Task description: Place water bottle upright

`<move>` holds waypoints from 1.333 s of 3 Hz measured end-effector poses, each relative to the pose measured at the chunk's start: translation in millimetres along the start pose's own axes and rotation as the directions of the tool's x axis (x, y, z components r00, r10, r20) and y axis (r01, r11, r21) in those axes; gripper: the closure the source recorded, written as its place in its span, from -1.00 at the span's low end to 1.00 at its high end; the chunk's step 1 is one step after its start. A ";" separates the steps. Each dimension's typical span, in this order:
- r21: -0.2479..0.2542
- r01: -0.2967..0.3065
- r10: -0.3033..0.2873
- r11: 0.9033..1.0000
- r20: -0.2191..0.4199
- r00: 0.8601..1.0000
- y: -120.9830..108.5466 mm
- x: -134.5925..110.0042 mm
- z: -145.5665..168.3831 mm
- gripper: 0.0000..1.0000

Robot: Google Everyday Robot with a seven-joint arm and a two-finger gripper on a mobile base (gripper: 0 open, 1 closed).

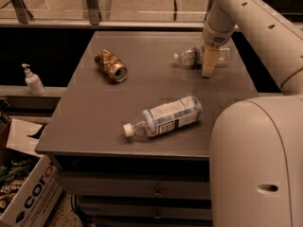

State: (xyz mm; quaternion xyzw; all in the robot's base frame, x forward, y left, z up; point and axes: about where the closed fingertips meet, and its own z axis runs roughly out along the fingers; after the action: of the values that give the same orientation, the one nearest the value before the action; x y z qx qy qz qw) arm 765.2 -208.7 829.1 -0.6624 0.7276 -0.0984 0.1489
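The water bottle (191,56) is small, clear and ribbed. It lies on its side at the far right of the grey table (94,122), white cap pointing left. My gripper (209,63) points straight down over the bottle's right half, in front of it and hiding part of its body. The arm (236,13) reaches in from the upper right.
A larger bottle with a white-and-blue label (165,117) lies on its side near the table's front edge. A crushed gold can (111,66) lies at the back left. A pump dispenser (33,81) stands on a ledge at left. A cardboard box (28,197) sits on the floor.
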 end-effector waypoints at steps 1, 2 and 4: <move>0.000 0.000 0.000 1.000 0.000 1.000 -1.1 -0.3 -3.1 0.28; -0.011 -0.024 0.024 1.000 0.014 1.000 4.4 -0.6 -14.2 0.74; -0.081 -0.119 0.130 0.990 0.136 0.982 26.0 -10.2 -55.4 1.00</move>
State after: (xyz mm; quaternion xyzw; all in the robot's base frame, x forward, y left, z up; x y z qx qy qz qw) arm 722.5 -198.8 873.0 -0.6259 0.7584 -0.0153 0.1814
